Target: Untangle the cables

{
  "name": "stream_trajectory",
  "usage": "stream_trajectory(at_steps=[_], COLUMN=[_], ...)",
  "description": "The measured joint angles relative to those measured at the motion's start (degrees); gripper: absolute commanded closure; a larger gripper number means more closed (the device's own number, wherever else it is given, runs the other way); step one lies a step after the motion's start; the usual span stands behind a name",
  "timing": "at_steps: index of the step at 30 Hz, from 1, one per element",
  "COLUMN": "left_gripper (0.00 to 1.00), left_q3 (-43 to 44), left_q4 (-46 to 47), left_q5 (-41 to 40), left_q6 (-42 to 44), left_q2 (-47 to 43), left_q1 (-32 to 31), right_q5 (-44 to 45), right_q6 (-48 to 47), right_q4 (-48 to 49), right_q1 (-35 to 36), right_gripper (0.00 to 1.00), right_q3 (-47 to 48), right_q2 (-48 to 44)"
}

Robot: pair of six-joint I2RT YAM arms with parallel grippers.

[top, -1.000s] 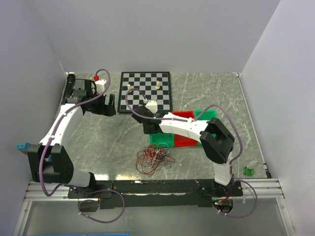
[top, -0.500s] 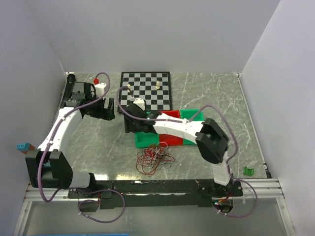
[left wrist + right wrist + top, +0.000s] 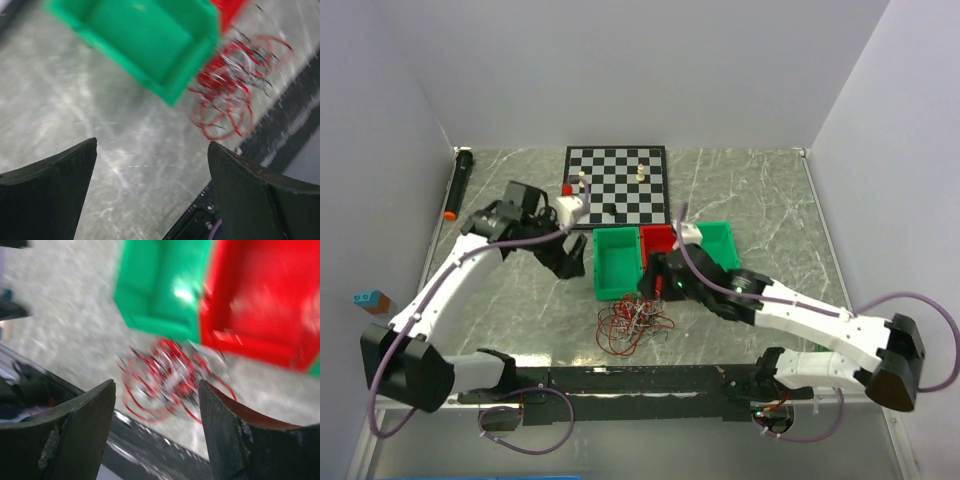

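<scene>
The cables (image 3: 633, 323) lie as a tangled clump of thin red, black and white wires on the marble table near its front edge, just below the bins. They show blurred in the left wrist view (image 3: 231, 95) and in the right wrist view (image 3: 167, 380). My left gripper (image 3: 567, 262) hangs open and empty left of the green bin, up and left of the clump. My right gripper (image 3: 653, 288) is open and empty, right above the clump's top edge, in front of the red bin.
A green bin (image 3: 617, 262), a red bin (image 3: 658, 243) and another green bin (image 3: 718, 240) stand in a row mid-table. A chessboard (image 3: 617, 183) with a few pieces lies behind. A black marker (image 3: 456, 183) lies far left; a small green cube (image 3: 825, 348) sits front right.
Both arms swung toward the front. The right gripper moved from over the bins to just above the cables. The left gripper came from left of the chessboard to beside the green bin. The bins shifted left.
</scene>
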Motion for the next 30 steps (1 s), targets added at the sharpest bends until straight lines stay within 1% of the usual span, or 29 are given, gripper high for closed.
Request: stream_trajectory(at_steps=[4, 8, 11, 13, 16, 19, 24, 28, 30], left_gripper=[0.03, 0.03, 0.03, 0.03, 0.03, 0.03, 0.03, 0.03, 0.02], left_q3=[-4.0, -6.1, -7.45, -7.78, -8.31, -9.64, -12.22, -12.39, -12.31], left_q4=[-0.44, 0.46, 2.27, 3.5, 6.19, 8.72, 11.85, 13.7, 14.62], left_q5=[1.36, 1.25, 1.18, 1.2, 1.09, 0.76, -0.74, -1.18, -1.38], left_q6=[1.64, 1.38, 0.76, -0.17, -1.51, -2.43, -2.91, -2.78, -2.64], left_q2=[-1.55, 0.37, 0.68, 0.94, 2.19, 3.45, 5.18, 6.45, 7.52], left_q1=[-5.92, -10.8, -15.08, -17.57, -20.33, -21.75, -24.46, -25.33, -25.55], right_q5=[-3.08, -7.15, -9.05, -9.53, -9.64, -9.79, -9.77, -9.68, -9.57], right_q6=[3.45, 5.95, 7.26, 7.76, 8.39, 8.83, 10.03, 11.43, 12.04], right_q4=[-2.23, -3.65, -3.91, -3.5, -2.36, -0.87, 0.68, 1.77, 2.14], right_q1=[0.0, 0.0, 0.0, 0.0, 0.0, 0.0, 0.0, 0.0, 0.0], right_gripper=[0.29, 0.3, 0.31, 0.34, 0.36, 0.39, 0.49, 0.62, 0.68], right_q3=[-10.01, -16.68, -18.78, -19.32, -19.32, -19.32, -19.32, -19.32, -19.32], right_q2=[-6.01, -6.69, -6.97, -7.15, -6.95, -5.57, -3.19, -2.89, -2.84])
